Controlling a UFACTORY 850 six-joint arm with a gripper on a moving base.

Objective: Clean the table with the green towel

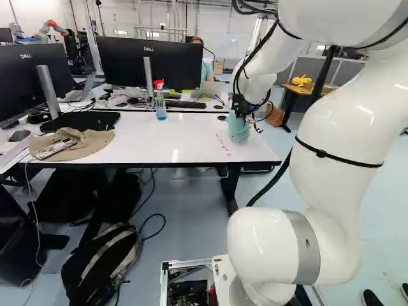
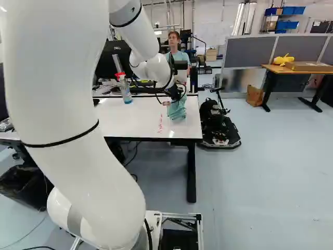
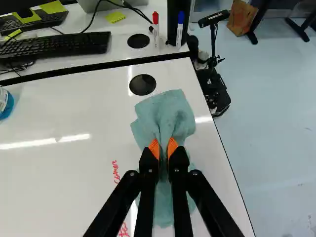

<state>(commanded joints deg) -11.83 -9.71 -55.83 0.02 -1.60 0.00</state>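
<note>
My gripper [image 1: 240, 115] is over the right end of the white table [image 1: 185, 143] in the left base view. In the wrist view the gripper [image 3: 163, 150] is shut on the green towel [image 3: 170, 114], pinching a fold of it between the orange pads. The towel, bluish green, spreads ahead of and under the fingers, low against the tabletop near its right edge. Red writing [image 3: 115, 172] marks the tabletop beside the towel. In the right base view the towel [image 2: 177, 109] hangs bunched below the gripper [image 2: 176, 98].
A spray bottle [image 1: 160, 102] with a red top stands near the table's back edge. A hat [image 1: 83, 141] with a phone on it lies at the left, beside a black case. Monitors [image 1: 153, 64] and a keyboard stand behind. Another robot [image 1: 52, 29] is far back left.
</note>
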